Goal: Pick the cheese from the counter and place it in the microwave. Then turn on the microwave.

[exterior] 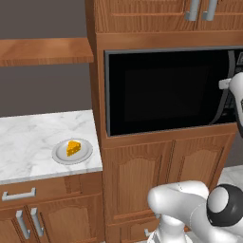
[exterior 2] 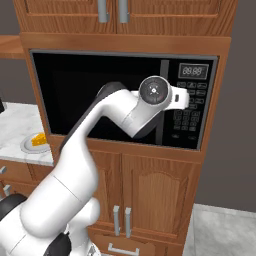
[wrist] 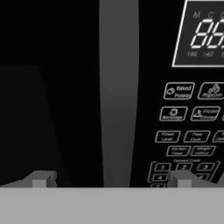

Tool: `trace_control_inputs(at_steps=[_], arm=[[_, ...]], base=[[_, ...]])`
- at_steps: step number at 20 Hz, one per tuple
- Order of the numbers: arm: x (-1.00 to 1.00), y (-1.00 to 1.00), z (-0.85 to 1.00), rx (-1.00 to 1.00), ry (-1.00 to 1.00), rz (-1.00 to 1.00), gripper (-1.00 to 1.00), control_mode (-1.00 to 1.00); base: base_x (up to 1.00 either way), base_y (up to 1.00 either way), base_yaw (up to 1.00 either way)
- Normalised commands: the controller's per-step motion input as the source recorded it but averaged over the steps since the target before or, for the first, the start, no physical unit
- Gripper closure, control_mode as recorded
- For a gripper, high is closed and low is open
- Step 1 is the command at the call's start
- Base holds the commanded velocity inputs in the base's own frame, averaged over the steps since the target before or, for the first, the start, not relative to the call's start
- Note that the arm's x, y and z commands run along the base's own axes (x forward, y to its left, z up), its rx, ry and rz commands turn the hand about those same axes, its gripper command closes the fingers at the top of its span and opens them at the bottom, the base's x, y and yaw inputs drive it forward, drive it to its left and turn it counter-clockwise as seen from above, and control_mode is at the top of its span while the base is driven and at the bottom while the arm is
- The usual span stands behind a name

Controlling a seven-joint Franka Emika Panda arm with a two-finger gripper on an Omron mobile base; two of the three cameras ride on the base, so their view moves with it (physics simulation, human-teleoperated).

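Observation:
The cheese (exterior: 72, 147) (exterior 2: 39, 139), a small orange wedge, lies on a round grey plate (exterior: 59, 154) (exterior 2: 26, 145) on the white marble counter (exterior: 28, 137) (exterior 2: 12, 125). The black microwave (exterior: 161, 90) (exterior 2: 90, 85) is built into the wooden column with its dark glass door closed. My gripper (wrist: 111, 179) (exterior: 227, 85) (exterior 2: 186, 98) is open, up at the door's right side. The vertical door handle (wrist: 118, 87) (exterior: 222, 108) stands between the two fingertips (wrist: 43, 179), just ahead of them. Nothing is held. The cheese is far to the gripper's left and lower.
The button panel (exterior 2: 192, 110) (wrist: 183, 131) and lit display (wrist: 205, 33) sit right of the handle. A brown wooden shelf (exterior: 42, 50) hangs over the counter. Cabinet doors (exterior: 142, 175) lie below the microwave, upper cabinets (exterior: 166, 14) above, and a drawer (exterior: 19, 193) under the counter.

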Motion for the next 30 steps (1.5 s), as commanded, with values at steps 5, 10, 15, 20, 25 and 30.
trace_control_inputs(at_steps=[5,10,15,20,25,30], arm=[[0.1,-0.07,-0.01,0.0,-0.02,0.0,-1.0,-1.0],[0.1,-0.04,-0.01,0.0,-0.01,0.0,-1.0,-1.0],[0.1,-0.01,-0.01,0.0,-0.01,0.0,-1.0,-1.0],[0.11,-0.01,-0.02,0.0,0.0,0.0,-1.0,-1.0],[0.1,-0.04,-0.02,0.0,0.0,0.0,-1.0,-1.0],[0.1,-0.05,-0.02,0.0,0.0,0.0,-1.0,-1.0]], base=[[0.0,0.0,0.0],[0.0,0.0,0.0],[0.0,0.0,0.0],[0.0,0.0,0.0],[0.0,0.0,0.0],[0.0,0.0,0.0]])
